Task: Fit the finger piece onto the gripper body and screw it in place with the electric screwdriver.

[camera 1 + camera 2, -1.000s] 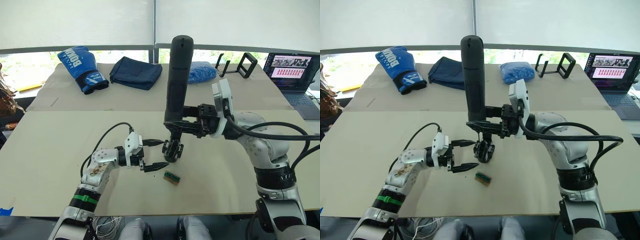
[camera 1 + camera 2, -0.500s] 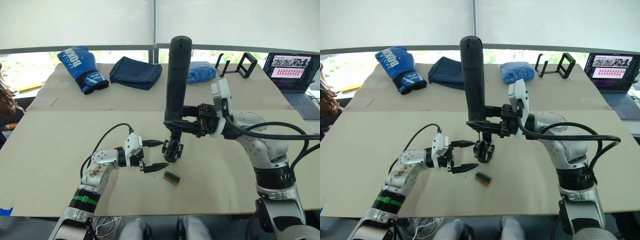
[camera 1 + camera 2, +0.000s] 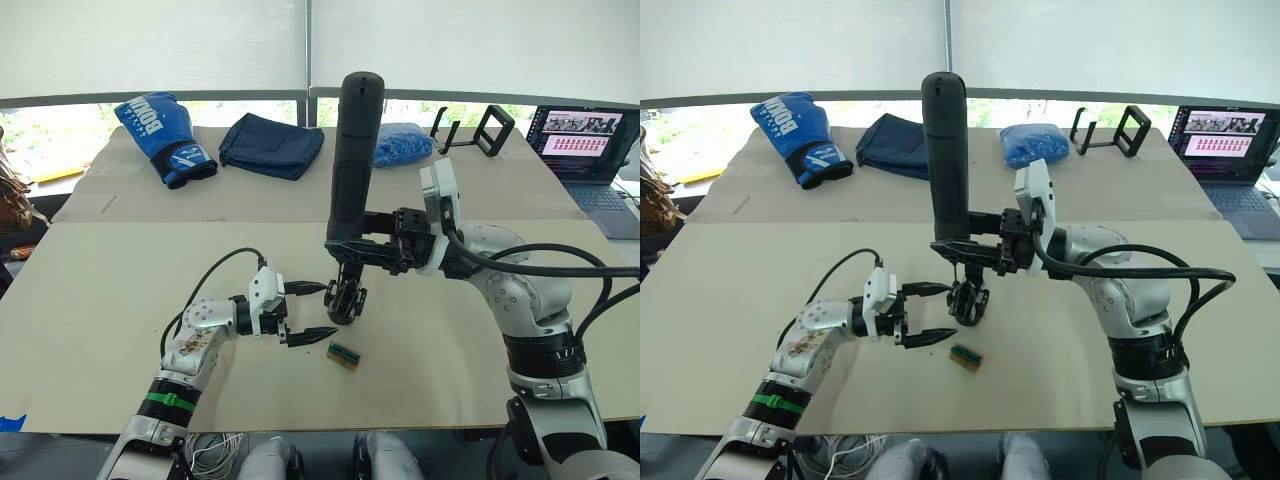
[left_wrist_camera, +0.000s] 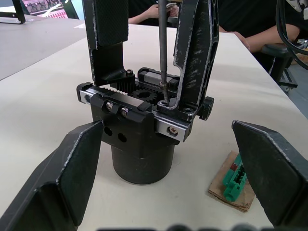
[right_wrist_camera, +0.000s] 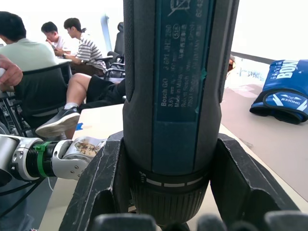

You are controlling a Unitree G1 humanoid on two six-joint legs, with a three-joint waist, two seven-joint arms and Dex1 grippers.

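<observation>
Screwdriving looks under way on the table (image 3: 100, 290): the right gripper (image 3: 372, 248) clamps the upright electric screwdriver (image 3: 352, 150), bit down on a screw in the gripper body (image 4: 144, 134) with its finger piece (image 4: 195, 53) already seated, while the left gripper (image 3: 305, 312) waits spread just beside, leaving tightening.

**Item count, table scene**

One electric screwdriver (image 3: 355, 160) and one gripper body (image 4: 142, 130) were counted. Two upright black fingers were seen on that body. One green connector block (image 3: 343, 355) was noted. One blue boxing glove (image 3: 160, 135), one dark folded cloth (image 3: 272, 144), one blue bag (image 3: 402, 143), one black stand (image 3: 492, 130) and one laptop (image 3: 585, 140) were recorded. Two robot grippers were counted: left gripper (image 3: 308, 311), right gripper (image 3: 350, 245).
</observation>
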